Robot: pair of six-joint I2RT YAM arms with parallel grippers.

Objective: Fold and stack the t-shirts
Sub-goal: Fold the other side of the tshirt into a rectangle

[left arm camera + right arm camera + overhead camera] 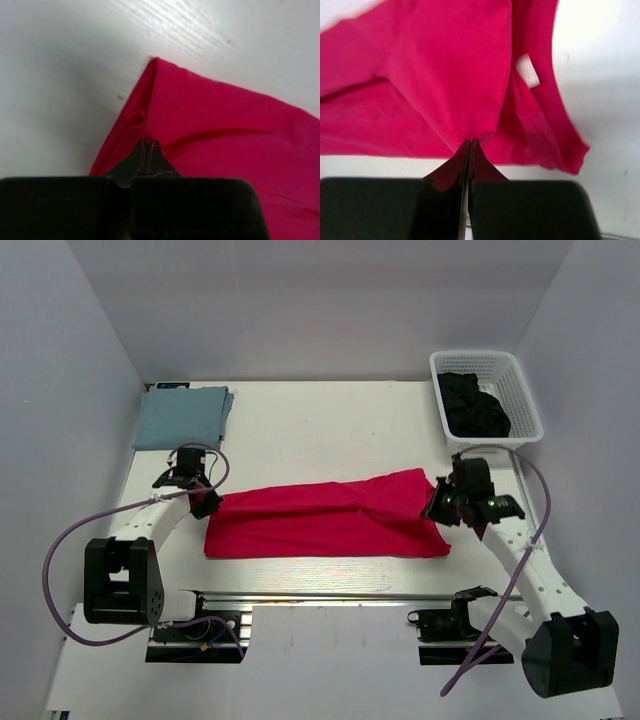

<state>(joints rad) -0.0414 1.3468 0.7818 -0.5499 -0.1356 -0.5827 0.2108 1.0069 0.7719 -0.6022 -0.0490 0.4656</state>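
Note:
The crimson red t-shirt (325,517) lies stretched across the middle of the table, folded lengthwise. My left gripper (205,502) is shut on its left end; the left wrist view shows the jaws (146,142) pinching the red cloth (225,130) near a corner. My right gripper (437,505) is shut on its right end; the right wrist view shows the jaws (470,144) closed on a hem of the red shirt (435,65), with a white label (527,70) beside it. The pale blue-grey t-shirt (182,416) lies folded at the far left.
A white lattice basket (520,390) with dark clothing (472,405) stands at the far right. A metal rail (330,595) runs along the near edge between the arm bases. Grey walls enclose the table on three sides.

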